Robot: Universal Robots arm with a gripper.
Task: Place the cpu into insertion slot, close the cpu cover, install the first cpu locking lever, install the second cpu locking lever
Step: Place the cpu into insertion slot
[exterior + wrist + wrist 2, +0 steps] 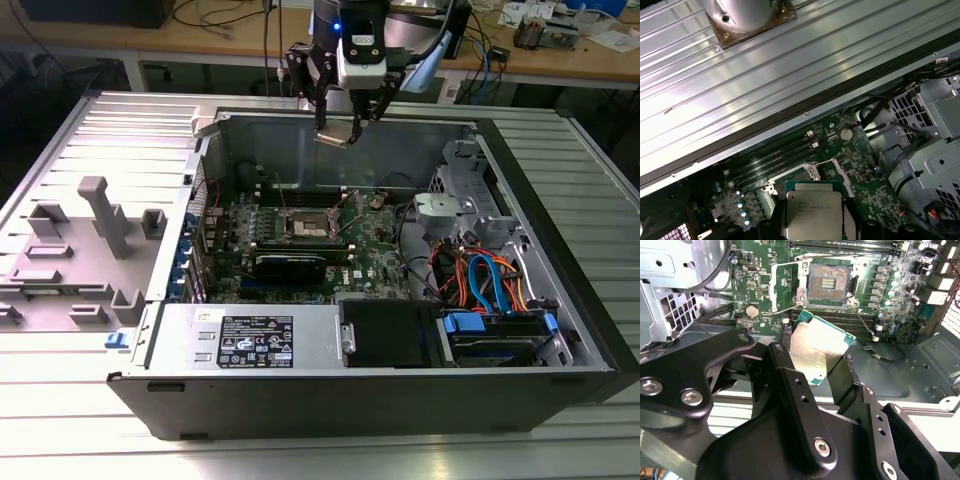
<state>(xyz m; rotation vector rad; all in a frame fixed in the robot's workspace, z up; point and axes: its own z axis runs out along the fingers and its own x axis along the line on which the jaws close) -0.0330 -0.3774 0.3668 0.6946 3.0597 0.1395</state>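
Observation:
My gripper (337, 128) hangs above the open computer case, over its back wall, shut on the cpu (335, 135). In the second wrist view the cpu (816, 351) sits tilted between the two black fingers (786, 371), its silver top showing. The insertion slot (829, 283) lies open on the green board below, with its dark centre bare. The cpu cover (781, 286) stands swung open beside the slot. A thin wire lever (863, 321) sticks out from a corner of the slot. In the exterior view the insertion slot (308, 228) is mid-board, well below the gripper. The first wrist view shows the cpu (813, 212) from above.
Long black memory slots (840, 246) run beside the socket. A black card (290, 265) lies in front of it. The power supply (250, 335) and drive bay with blue and orange cables (490, 285) fill the near side. A grey fixture tray (90, 235) sits at the exterior view's left.

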